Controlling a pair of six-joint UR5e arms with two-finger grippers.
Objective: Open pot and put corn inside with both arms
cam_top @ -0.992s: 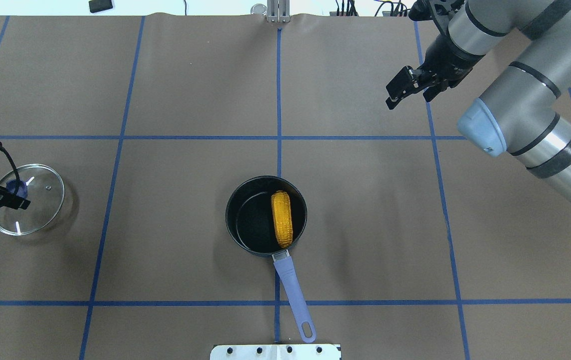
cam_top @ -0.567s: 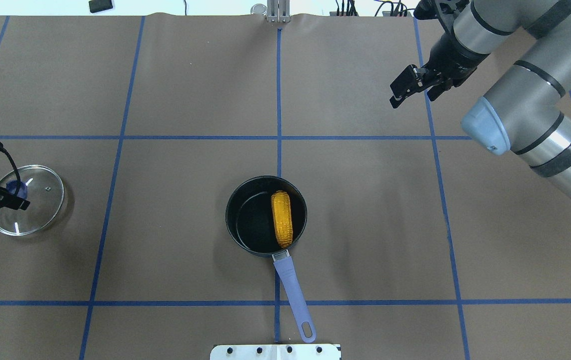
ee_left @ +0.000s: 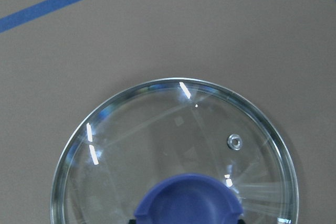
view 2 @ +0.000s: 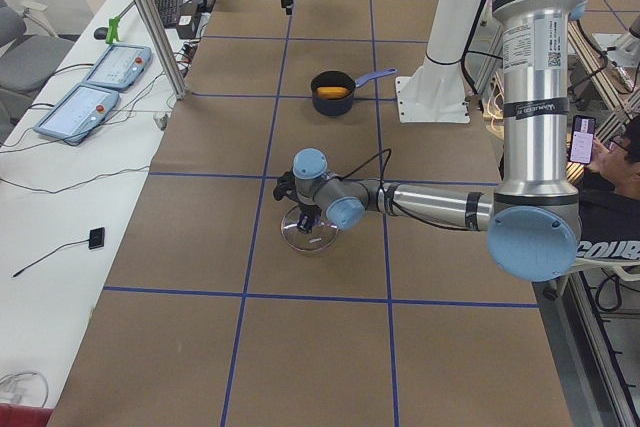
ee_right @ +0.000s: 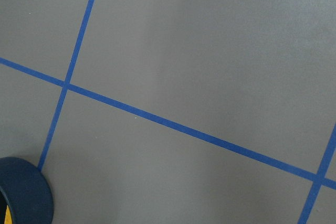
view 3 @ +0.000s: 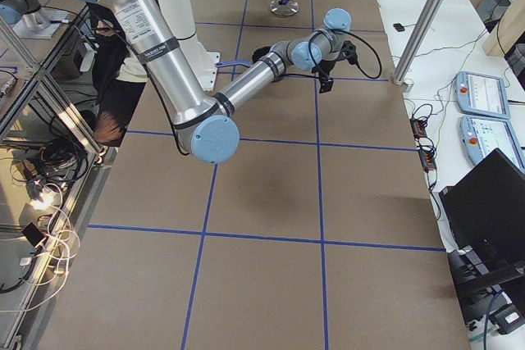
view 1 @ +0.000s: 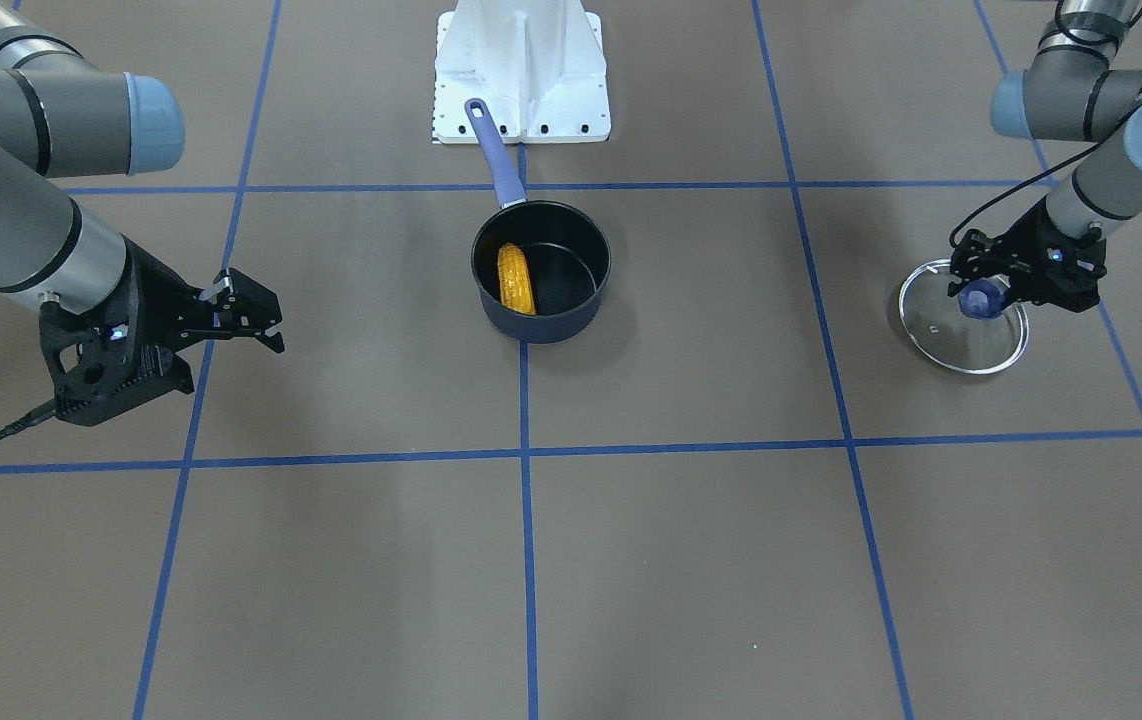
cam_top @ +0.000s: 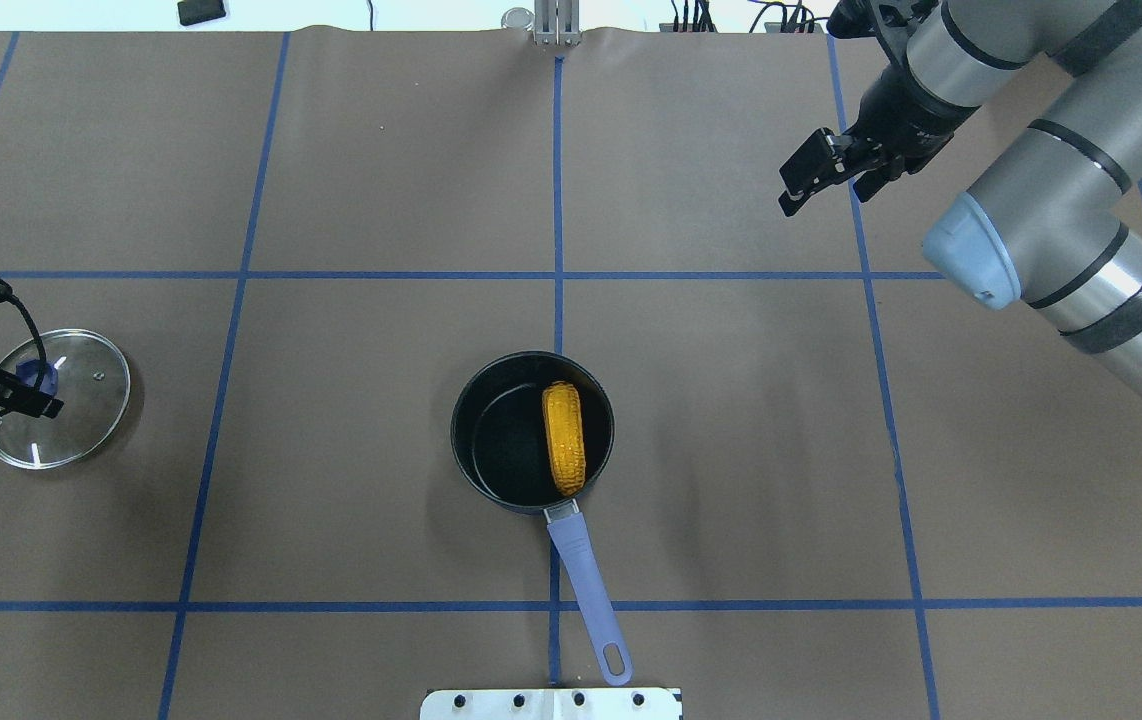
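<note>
One bumpy corn lies in the round pot; left end effector clasps glass lid, right end effector spread.

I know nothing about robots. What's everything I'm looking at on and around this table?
pot: one, dark navy, purple-blue handle, table centre, uncovered.
corn: one, orange-yellow, inside the pot.
lid: one, clear glass, blue knob, at the robot's left side.
table: one, brown with blue tape grid.
base plate: one, white, by the pot handle's end.
control tablets: two, grey-blue, on the white side bench.
person: one, dark shirt, beside the robot.
left gripper: one, black, shut on the lid's knob.
right gripper: one, black, open and empty, far from the pot.
</note>
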